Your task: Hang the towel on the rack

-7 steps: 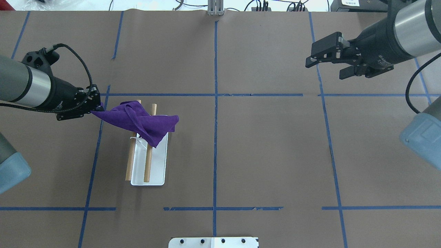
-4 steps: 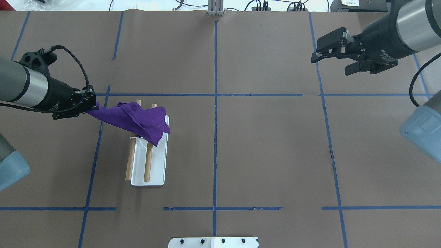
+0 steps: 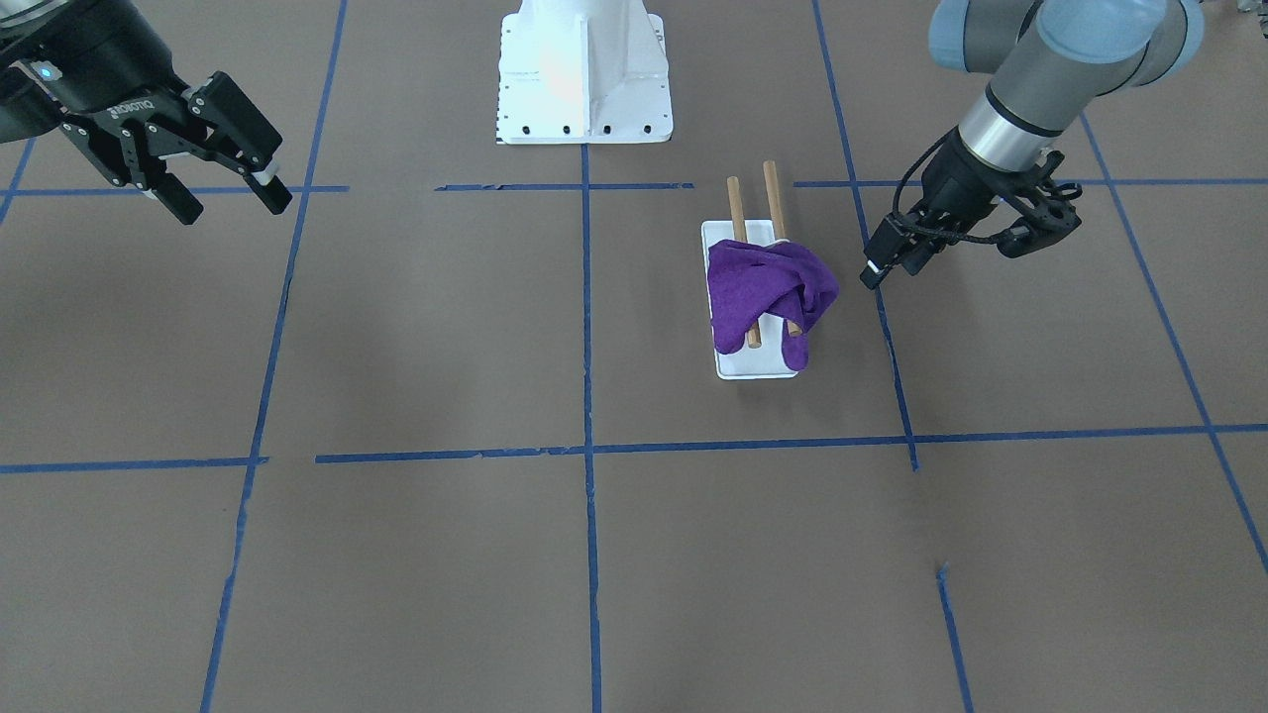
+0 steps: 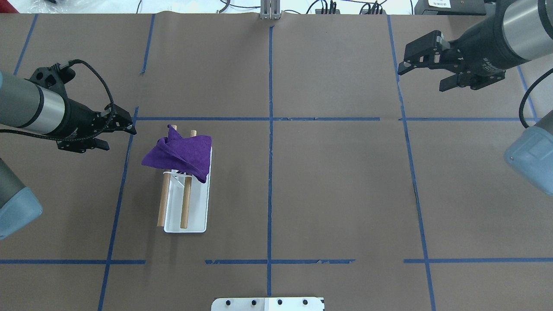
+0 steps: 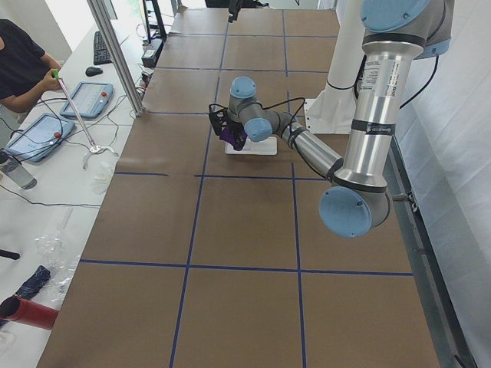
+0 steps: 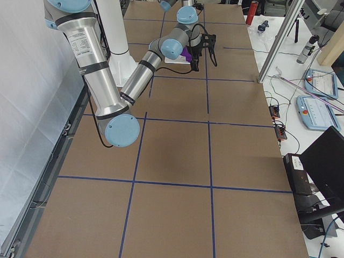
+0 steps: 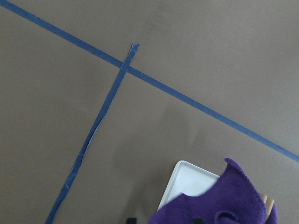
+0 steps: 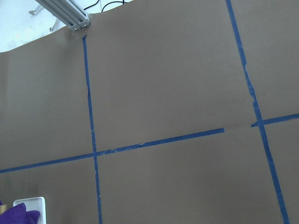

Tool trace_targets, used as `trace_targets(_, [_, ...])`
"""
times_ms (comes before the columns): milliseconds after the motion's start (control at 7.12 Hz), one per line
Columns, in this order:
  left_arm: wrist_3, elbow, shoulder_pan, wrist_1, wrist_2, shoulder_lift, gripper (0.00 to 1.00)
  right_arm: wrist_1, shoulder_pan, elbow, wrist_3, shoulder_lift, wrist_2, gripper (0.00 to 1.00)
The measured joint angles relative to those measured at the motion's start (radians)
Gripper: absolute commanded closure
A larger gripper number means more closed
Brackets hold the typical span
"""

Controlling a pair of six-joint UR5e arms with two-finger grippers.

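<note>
Overhead exterior: our left gripper (image 4: 119, 138) has let go, jaws apart, and the towel (image 4: 179, 151) now drapes across the 2 dowels (image 4: 161, 203) of the rack (image 4: 196, 211). We judge it hung.

Plain purple towel (image 4: 181, 151), white rack base (image 4: 197, 209), brown dowels (image 4: 186, 203), brown table (image 4: 341, 181), blue tape lines (image 4: 270, 181)

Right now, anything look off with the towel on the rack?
Yes: the towel sits bunched and folded over itself at the end of the rack away from the robot, not spread along the dowels. The left gripper is open, clear of it.
</note>
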Motion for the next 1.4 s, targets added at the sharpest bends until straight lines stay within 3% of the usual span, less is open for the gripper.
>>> trace_targets(281, [0.15, 0.01, -0.026, -0.001, -0.002, 0.008, 0.0, 0.0, 0.042, -0.043, -0.051, -0.033, 0.001, 0.0])
trace_targets(561, [0.488, 0.083, -0.137, 0.005, -0.012, 0.009, 0.0, -0.001, 0.122, -0.089, -0.299, -0.138, 0.005, 0.0])
trace_targets(982, [1.031, 0.206, -0.375, 0.036, -0.096, 0.009, 0.0, -0.003, 0.258, -0.218, -0.735, -0.271, 0.014, 0.0])
trace_targets(1263, [1.435, 0.234, -0.533, 0.189, -0.103, 0.003, 0.0, -0.063, 0.379, -0.345, -1.053, -0.3, 0.038, 0.0])
trace_targets(1404, [1.536, 0.236, -0.584, 0.282, -0.107, 0.004, 0.0, -0.125, 0.44, -0.396, -1.226, -0.302, 0.05, 0.0])
